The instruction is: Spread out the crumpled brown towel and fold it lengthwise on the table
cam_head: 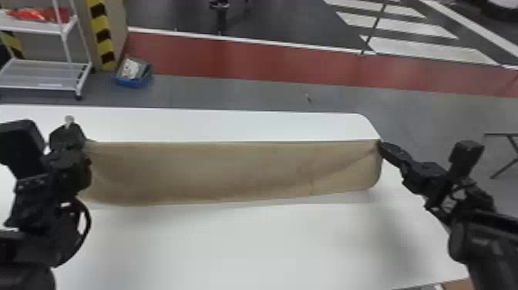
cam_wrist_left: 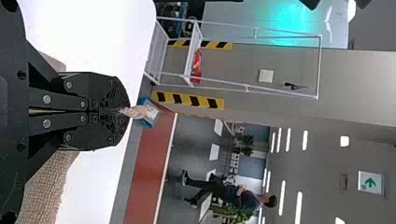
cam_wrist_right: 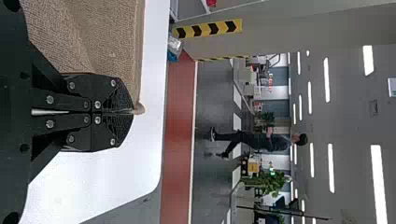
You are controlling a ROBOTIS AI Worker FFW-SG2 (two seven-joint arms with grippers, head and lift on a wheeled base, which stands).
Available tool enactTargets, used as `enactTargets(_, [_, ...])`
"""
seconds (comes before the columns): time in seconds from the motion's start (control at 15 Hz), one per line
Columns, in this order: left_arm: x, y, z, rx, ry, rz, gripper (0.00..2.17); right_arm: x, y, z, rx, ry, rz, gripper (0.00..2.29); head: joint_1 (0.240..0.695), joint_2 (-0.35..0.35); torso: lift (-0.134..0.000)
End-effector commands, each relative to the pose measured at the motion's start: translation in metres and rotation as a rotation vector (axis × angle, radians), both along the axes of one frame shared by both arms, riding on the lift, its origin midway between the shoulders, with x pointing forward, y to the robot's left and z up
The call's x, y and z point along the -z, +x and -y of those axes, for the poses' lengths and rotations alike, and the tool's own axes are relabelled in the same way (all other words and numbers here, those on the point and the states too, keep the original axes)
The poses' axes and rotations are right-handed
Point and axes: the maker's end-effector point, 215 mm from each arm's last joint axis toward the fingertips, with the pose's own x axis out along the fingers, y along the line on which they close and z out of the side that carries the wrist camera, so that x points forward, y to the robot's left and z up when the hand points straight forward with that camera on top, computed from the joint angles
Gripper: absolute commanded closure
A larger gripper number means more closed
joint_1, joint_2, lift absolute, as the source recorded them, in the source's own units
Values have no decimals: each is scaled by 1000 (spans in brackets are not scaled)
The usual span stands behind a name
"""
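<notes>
Here's the brown towel (cam_head: 231, 173), drawn out wide over the table (cam_head: 269, 247), a long band from one gripper to the other. The far edge runs nearly straight; a few soft creases slant through the cloth. Whether its near edge touches the tabletop or hangs just above, I can't tell, nor how many layers there are. Its left end slips out of sight behind the left gripper (cam_head: 68, 135), and that gripper is pinched tight on a corner: the left wrist view has the two fingers (cam_wrist_left: 109, 93) pressed together, a little tuft of cloth (cam_wrist_left: 134, 111) poking past the tips. Over at the other end, the right gripper (cam_head: 382, 146) is clamped on the far right corner, and in the right wrist view a small nub (cam_wrist_right: 139, 108) peeks out beyond its closed tips. The table runs off the left side and bottom of the head view, part of it covered by the two arms. Beyond it, a white rack (cam_head: 46, 73) is cut off at the left, with something red (cam_head: 31, 14) on its shelf, too blurred to name. Near it, a blue bin (cam_head: 133, 81) sits on the floor, its contents hard to make out.
</notes>
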Motion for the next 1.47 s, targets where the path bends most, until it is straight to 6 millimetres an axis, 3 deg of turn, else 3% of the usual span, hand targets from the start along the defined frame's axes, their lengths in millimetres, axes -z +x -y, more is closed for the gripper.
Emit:
enactTargets(0.0, [6, 16, 6, -5, 26, -14, 1214, 0, 13, -5, -1, -14, 4, 1649, 695, -240, -124])
enactTargets(0.27, [29, 28, 13, 1, 37, -58, 1214, 9, 27, -10, -2, -38, -3, 1649, 695, -236, -124])
enactTargets(0.53, [38, 34, 10, -1, 48, -75, 1210, 22, 41, -20, 0, -104, -19, 1646, 695, -226, -124])
enactTargets(0.6, [40, 36, 9, 1, 53, -80, 1075, 28, 46, -21, 12, -122, -36, 1619, 695, -223, -124])
enactTargets(0.73, [43, 39, 6, 7, 77, -86, 124, 36, 53, -24, 38, -155, -49, 910, 695, -219, -124])
enactTargets(0.8, [43, 38, 3, 9, 94, -82, 26, 36, 55, -22, 47, -165, -47, 340, 695, -217, -124])
enactTargets(0.87, [43, 34, -3, 1, 105, -74, 22, 35, 55, -22, 47, -173, -40, 90, 695, -217, -124])
enactTargets(1.13, [36, 13, -31, -5, 111, -39, 26, 37, 52, -14, 69, -168, -40, 53, 695, -199, -124])
enactTargets(1.4, [29, -5, -48, -18, 120, -26, 26, 39, 33, 0, 96, -156, -34, 66, 695, -188, -124])
